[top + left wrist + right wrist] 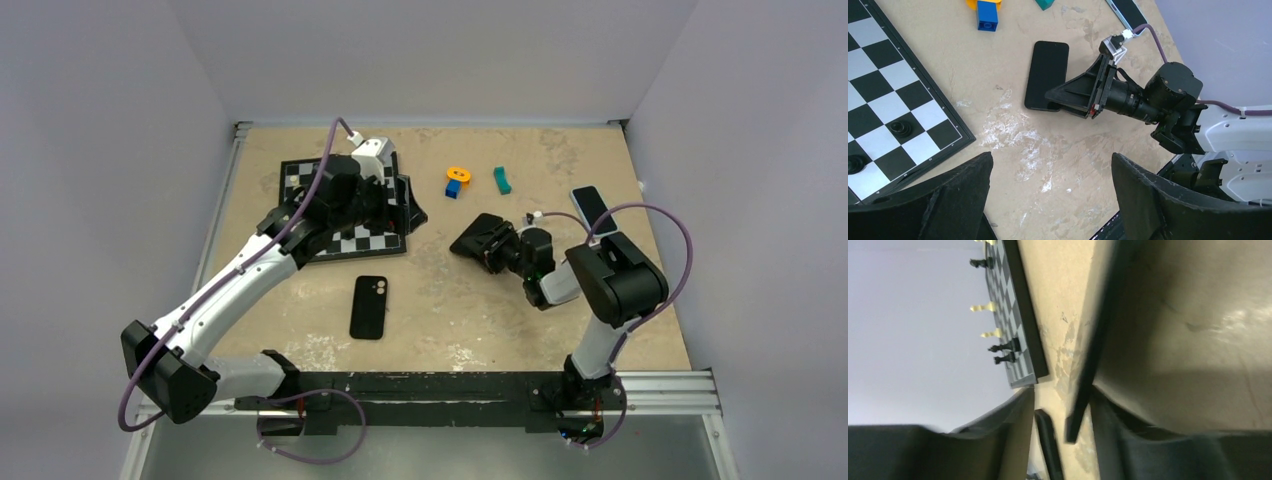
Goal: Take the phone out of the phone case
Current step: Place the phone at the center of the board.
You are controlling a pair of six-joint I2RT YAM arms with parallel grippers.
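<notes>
Right gripper [1052,96] straddles phone [1045,65] edge, mid-frame; can't tell if clamped. Left gripper [1050,167] open, empty. Thin edge could slip from my fingers.

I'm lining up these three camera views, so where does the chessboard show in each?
Top external: the chessboard sits left of centre, partly under the left arm.
Left wrist: chessboard fills the left side.
Right wrist: chessboard upper left, nearly edge-on, pieces pointing left.
Shared landmark: the board's near right corner.
</notes>
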